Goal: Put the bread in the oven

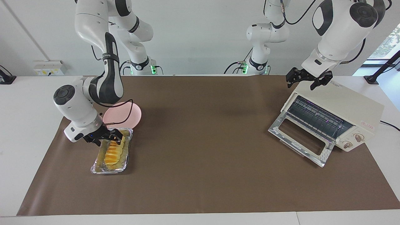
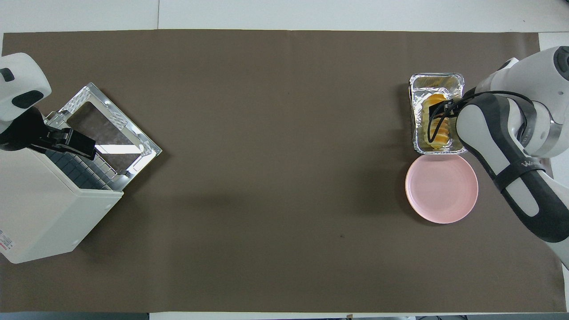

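Note:
The bread (image 1: 112, 154) is a golden-yellow ridged loaf lying in a crinkled silver foil tray (image 1: 109, 170) toward the right arm's end of the table; it also shows in the overhead view (image 2: 438, 138). My right gripper (image 1: 114, 137) is just above the loaf in the tray, and shows in the overhead view (image 2: 438, 118). The cream-white oven (image 1: 343, 103) stands at the left arm's end with its glass door (image 1: 300, 137) folded down open and the wire rack showing. My left gripper (image 1: 301, 86) hangs open and empty over the oven's top front edge.
A round pink plate (image 1: 125, 117) lies beside the foil tray, nearer the robots. A brown mat (image 1: 203, 140) covers the table. Power sockets sit on the white table edge near the right arm's base.

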### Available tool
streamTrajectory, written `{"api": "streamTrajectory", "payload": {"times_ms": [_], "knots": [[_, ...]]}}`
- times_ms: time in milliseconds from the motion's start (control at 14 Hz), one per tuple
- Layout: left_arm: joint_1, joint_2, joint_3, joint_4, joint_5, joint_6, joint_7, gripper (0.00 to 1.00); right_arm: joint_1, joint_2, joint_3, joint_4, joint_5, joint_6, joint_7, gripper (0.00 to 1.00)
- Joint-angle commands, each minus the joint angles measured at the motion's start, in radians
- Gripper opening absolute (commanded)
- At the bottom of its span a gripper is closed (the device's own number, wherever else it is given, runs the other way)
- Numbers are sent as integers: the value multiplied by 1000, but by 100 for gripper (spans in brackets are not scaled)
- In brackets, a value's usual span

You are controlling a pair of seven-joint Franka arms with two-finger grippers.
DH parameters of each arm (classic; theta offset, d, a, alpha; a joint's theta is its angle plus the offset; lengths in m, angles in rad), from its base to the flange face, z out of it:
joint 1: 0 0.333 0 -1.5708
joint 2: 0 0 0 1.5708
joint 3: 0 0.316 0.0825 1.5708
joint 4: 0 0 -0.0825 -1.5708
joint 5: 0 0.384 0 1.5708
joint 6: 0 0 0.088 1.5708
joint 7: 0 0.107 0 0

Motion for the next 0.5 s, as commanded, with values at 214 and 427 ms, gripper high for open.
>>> {"api": "streamTrajectory", "payload": {"times_ms": [214, 427], "knots": [[14, -18, -8, -18, 6, 16, 4, 100, -57, 39, 5, -12, 5, 67, -51, 100], [14, -18, -8, -17, 6, 16, 4, 100, -84, 50, 7, -66, 8, 145, -51, 100]]}}
